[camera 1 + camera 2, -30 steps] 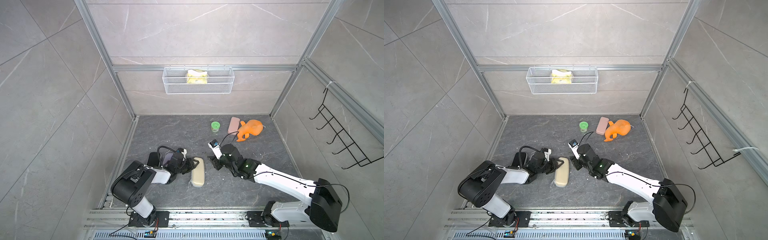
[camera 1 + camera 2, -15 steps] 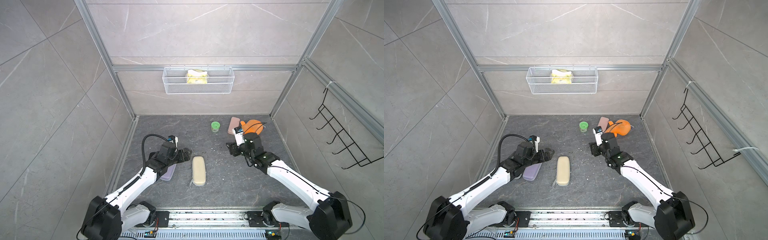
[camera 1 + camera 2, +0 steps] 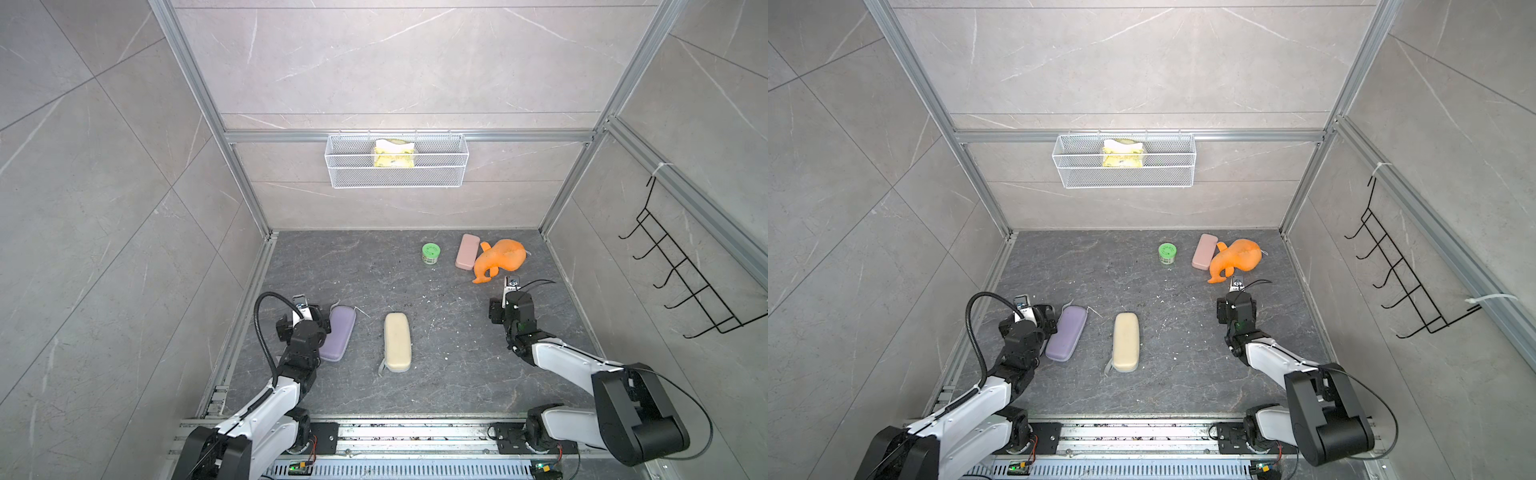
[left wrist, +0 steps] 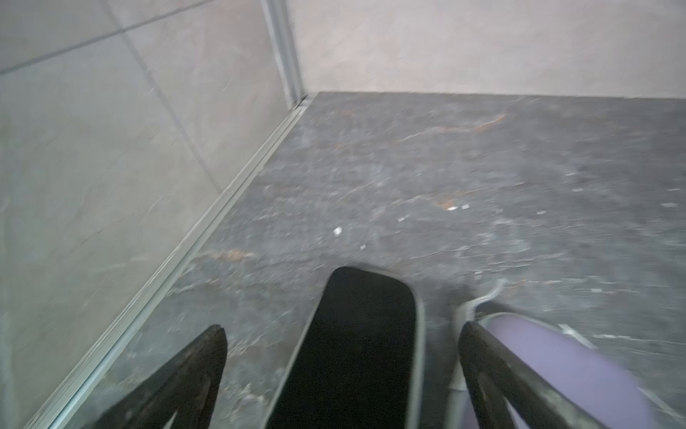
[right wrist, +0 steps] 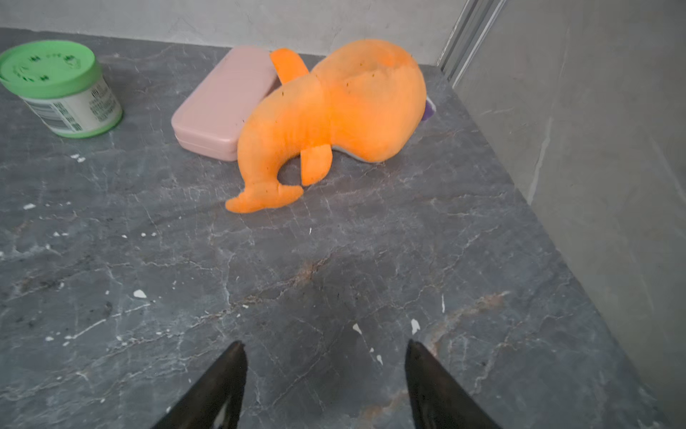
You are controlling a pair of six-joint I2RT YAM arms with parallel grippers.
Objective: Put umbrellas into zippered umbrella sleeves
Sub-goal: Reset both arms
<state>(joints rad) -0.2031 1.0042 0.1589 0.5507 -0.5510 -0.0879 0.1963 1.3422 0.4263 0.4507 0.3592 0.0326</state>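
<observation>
The black sleeve [image 4: 352, 353] showed only in the left wrist view, lying between the widely spread fingers of the left gripper [image 4: 341, 330] with floor [image 4: 445, 167] visible on either side of it and the lilac sleeve [image 4: 557, 364] just beside. The right gripper [image 5: 326, 344] stood open and empty over bare floor, short of the plush [image 5: 334, 111], pink case [image 5: 219, 107] and jar [image 5: 59, 89]. In a top view the lilac sleeve sat lower left, the closed cream sleeve [image 3: 397, 341] lower centre.

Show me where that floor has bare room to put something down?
Bare: between cream case and right arm; far left corner beyond lilac case. Crowded: jar, pink case and plush toy, far right.
</observation>
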